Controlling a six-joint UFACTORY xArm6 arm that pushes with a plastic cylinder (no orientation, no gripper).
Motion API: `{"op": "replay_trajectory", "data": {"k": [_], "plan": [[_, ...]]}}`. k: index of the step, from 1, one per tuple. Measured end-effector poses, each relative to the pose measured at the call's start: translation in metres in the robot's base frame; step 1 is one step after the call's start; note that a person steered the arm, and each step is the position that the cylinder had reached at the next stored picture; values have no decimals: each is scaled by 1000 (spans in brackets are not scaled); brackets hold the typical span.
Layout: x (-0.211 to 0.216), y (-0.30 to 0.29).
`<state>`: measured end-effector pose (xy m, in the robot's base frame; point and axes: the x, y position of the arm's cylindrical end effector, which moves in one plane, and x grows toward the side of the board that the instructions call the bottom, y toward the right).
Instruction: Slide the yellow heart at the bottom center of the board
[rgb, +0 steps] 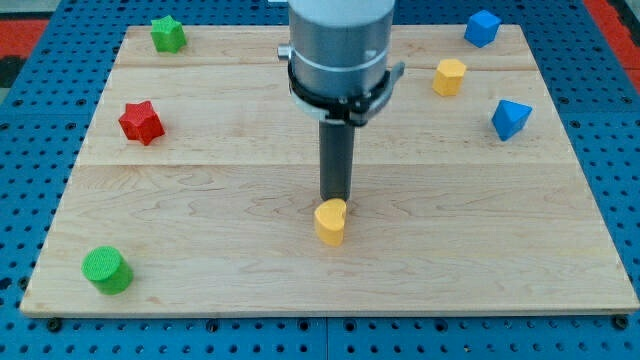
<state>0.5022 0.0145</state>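
The yellow heart lies on the wooden board, a little below the board's centre. My tip stands right behind the heart, at its top edge, touching or nearly touching it. The dark rod hangs straight down from the grey arm body at the view's top centre.
A green star sits at the top left and a red star at the left. A green cylinder is at the bottom left. A yellow hexagonal block and two blue blocks are at the upper right.
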Motion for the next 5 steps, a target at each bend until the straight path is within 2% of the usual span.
{"op": "replay_trajectory", "data": {"k": [1, 2, 3, 5], "plan": [[-9, 1], [-38, -14], [-25, -45], [42, -28]]}}
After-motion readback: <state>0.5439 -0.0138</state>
